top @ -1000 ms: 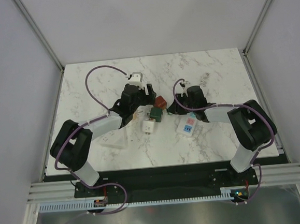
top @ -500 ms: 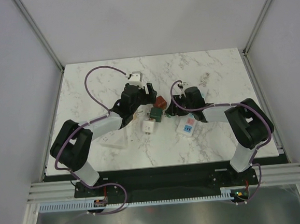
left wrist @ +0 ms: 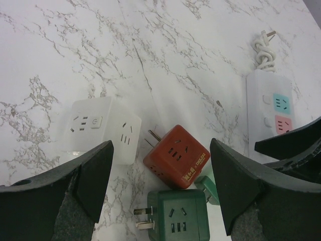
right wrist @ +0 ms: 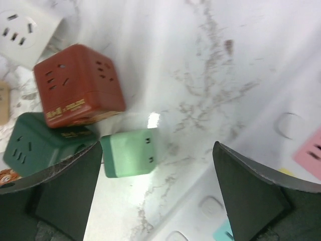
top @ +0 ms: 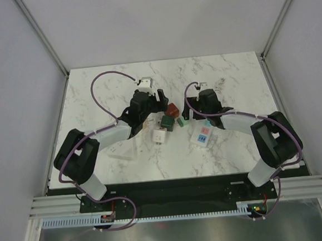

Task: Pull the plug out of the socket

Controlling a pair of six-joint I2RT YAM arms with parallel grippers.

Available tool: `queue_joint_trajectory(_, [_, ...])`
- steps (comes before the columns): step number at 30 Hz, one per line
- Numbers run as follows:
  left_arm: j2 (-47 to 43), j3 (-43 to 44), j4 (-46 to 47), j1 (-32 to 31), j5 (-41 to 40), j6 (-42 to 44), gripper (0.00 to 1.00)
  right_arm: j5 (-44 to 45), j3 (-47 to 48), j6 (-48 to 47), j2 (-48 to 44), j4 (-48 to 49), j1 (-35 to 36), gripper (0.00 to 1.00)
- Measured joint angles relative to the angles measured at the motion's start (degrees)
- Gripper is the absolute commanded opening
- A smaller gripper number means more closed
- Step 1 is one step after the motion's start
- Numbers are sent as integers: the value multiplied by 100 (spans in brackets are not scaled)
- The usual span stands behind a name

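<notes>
We are at the letting-go step. The left gripper and right gripper are both open wide. The mint plug sits just beyond the right fingers, by the socket. Next, I think they should leave it and draw back.

Your left tool hangs high, fingers spread wide. Your right tool gapes just as wide, wrist tipped down. Both your forearms reach forward, angled in toward each other.
</notes>
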Motion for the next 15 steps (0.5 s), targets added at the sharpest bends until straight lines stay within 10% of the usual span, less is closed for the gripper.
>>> queue_joint_trajectory(15, [-1316, -1117, -262, -87, 125, -317, 92, 1294, -179, 229, -1322, -1259, 612, 98])
